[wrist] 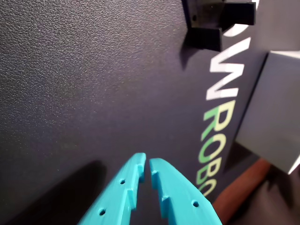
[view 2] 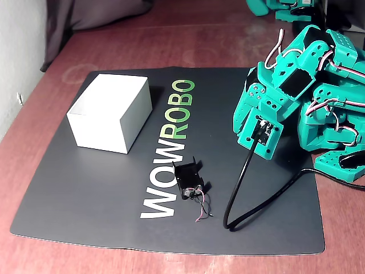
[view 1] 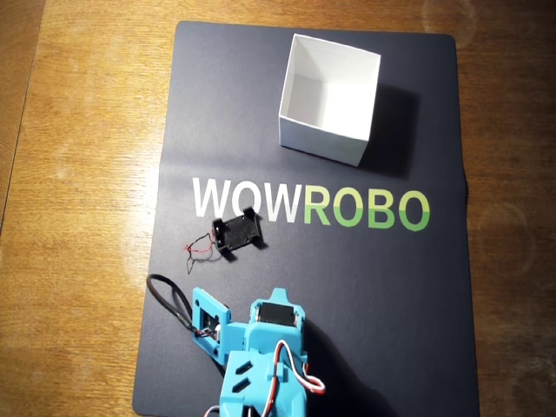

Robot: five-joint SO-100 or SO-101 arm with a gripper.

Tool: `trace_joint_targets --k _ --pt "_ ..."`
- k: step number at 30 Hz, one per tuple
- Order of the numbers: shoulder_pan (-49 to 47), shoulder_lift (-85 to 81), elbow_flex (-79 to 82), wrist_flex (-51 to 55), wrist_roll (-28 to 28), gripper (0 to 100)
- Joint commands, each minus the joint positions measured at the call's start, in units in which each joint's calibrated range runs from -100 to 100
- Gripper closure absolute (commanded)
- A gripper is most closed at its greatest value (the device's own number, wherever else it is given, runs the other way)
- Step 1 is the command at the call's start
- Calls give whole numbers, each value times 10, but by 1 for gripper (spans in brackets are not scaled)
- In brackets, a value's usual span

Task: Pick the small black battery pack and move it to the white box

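The small black battery pack [view 1: 237, 233] lies on the black mat just under the "WOW" lettering, with thin red and black wires [view 1: 198, 251] trailing to its left in the overhead view. The fixed view shows the battery pack [view 2: 188, 174] at mid-mat, and it sits at the top edge of the wrist view [wrist: 215, 18]. The white box [view 1: 330, 95] stands open at the mat's far end, also seen in the fixed view [view 2: 111, 111] and at the wrist view's right edge [wrist: 276, 122]. My teal gripper [wrist: 147, 161] hovers over bare mat, well short of the pack, fingers nearly touching with nothing between them.
The black WOWROBO mat [view 1: 391, 287] covers a wooden table. A black camera cable [view 2: 245, 182] loops across the mat beside the folded arm [view 2: 296, 91]. More teal arm parts [view 2: 342, 154] lie at the right of the fixed view.
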Motion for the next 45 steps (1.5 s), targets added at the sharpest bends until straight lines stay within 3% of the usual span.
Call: trace_joint_targets --k 1,45 --pt "4 -4 -2 4 0 100" --pt "-5 -4 -2 3 -1 100"
